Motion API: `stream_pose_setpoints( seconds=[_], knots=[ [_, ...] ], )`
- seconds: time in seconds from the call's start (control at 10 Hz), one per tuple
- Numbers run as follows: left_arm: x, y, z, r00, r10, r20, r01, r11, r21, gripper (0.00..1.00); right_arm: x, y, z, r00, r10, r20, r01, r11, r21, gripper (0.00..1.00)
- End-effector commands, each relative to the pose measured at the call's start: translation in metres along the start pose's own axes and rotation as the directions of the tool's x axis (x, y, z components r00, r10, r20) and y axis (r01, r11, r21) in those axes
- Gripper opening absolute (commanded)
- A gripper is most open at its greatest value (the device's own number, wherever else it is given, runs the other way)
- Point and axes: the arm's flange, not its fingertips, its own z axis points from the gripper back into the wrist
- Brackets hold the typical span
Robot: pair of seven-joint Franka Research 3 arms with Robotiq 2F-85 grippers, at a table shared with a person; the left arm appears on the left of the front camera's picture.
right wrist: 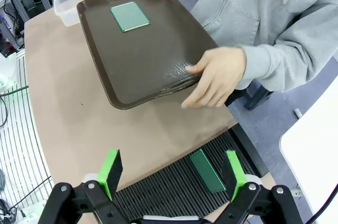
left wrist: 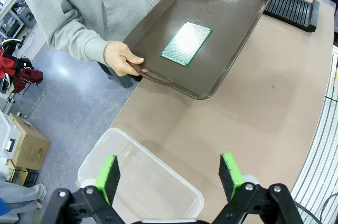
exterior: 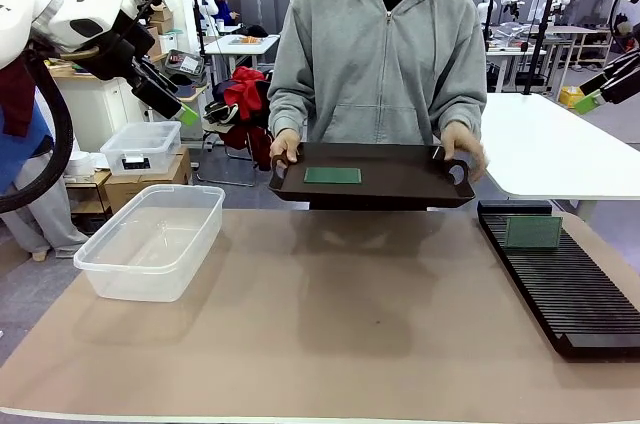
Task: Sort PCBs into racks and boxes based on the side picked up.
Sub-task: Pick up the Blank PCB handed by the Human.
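Item one: loose circuit board (exterior: pixel 332 175). It lay flat on a dark brown tray (exterior: pixel 400 182), left of the tray's middle. A person (exterior: pixel 380 64) held the tray by both handles above the far edge of the tabletop (exterior: pixel 330 324).

Item two: racked circuit board (exterior: pixel 532 232). It stood upright in a slot at the far end of the black rack (exterior: pixel 575 294), on the right.

Clear tub (exterior: pixel 150 239): near left, no board in it.

Robot's left hand (left wrist: pixel 169 175): released, jaws wide, above the tub.

Robot's right hand (right wrist: pixel 172 174): released, jaws wide, above the rack.

Handling note: the loose board looked best suited to the left hand. It should descend squarely, straddle the narrow width and pinch the edges only once the tray sat steady. A thin board could skid on that smooth surface.

Count: circuit boards, two; rack, one; tub, one; tray, one; robot hands, two.
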Motion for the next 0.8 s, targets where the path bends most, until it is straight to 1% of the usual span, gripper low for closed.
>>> stream_pose_setpoints(
  seconds=[0.0,0.7],
  knots=[
    [-0.0012,-0.0006,-0.0005,1.000,0.000,-0.004,0.000,1.000,-0.005,1.00,0.0016,0.0009,-0.0007,1.000,0.003,-0.001,-0.003,1.000,0.001,1.00],
    [-0.0012,-0.0006,-0.0005,1.000,0.000,-0.004,0.000,1.000,-0.005,1.00,0.0016,0.0009,-0.0007,1.000,0.003,-0.001,-0.003,1.000,0.001,1.00]
  ],
)
